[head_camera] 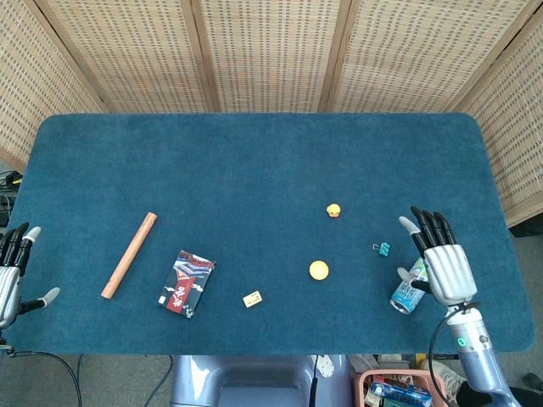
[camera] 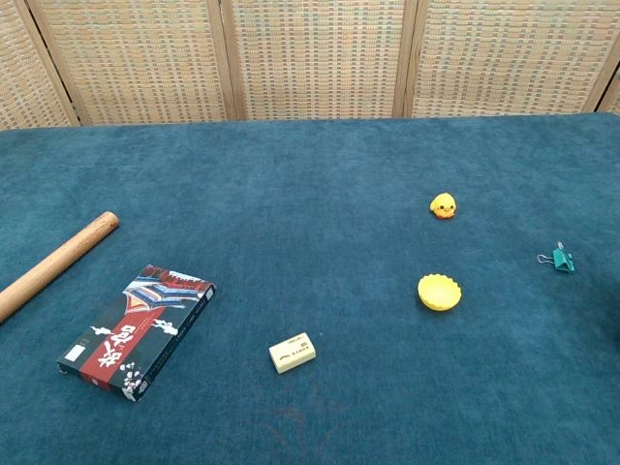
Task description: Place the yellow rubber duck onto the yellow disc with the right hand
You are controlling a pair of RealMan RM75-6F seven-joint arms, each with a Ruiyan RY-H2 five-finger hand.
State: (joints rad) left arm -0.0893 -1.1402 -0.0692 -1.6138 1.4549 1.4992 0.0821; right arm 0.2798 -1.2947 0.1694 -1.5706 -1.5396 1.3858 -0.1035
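1. Blue carpet-like cloth covers the table (head_camera: 254,161), and at the far left edge of the head view the left hand (head_camera: 10,275) sits idle, fingers spread, holding nothing.
2. Moving right along the lower half: a wooden rod (head_camera: 129,255), a dark patterned box (head_camera: 186,283), a small cream eraser (head_camera: 252,298). None of it matters to the job.
3. Centre-right now, and here's the action zone: the yellow disc (head_camera: 318,270) lies flat, with the yellow rubber duck (head_camera: 334,210) above it in the frame, well apart and untouched.
4. Right of those, a teal binder clip (head_camera: 383,248), then the right hand (head_camera: 441,261) at lower right, released and empty, fingers extended, hovering over a blue can (head_camera: 409,288).
5. My read: this is the approach step, nothing grasped yet. Next, the right hand needs to travel left and up-frame to the duck, clear of the clip, and close around that small body.
6. The chest view gives a closer duck and the disc's scalloped rim, yet shows neither hand nor the can; only the head view does.
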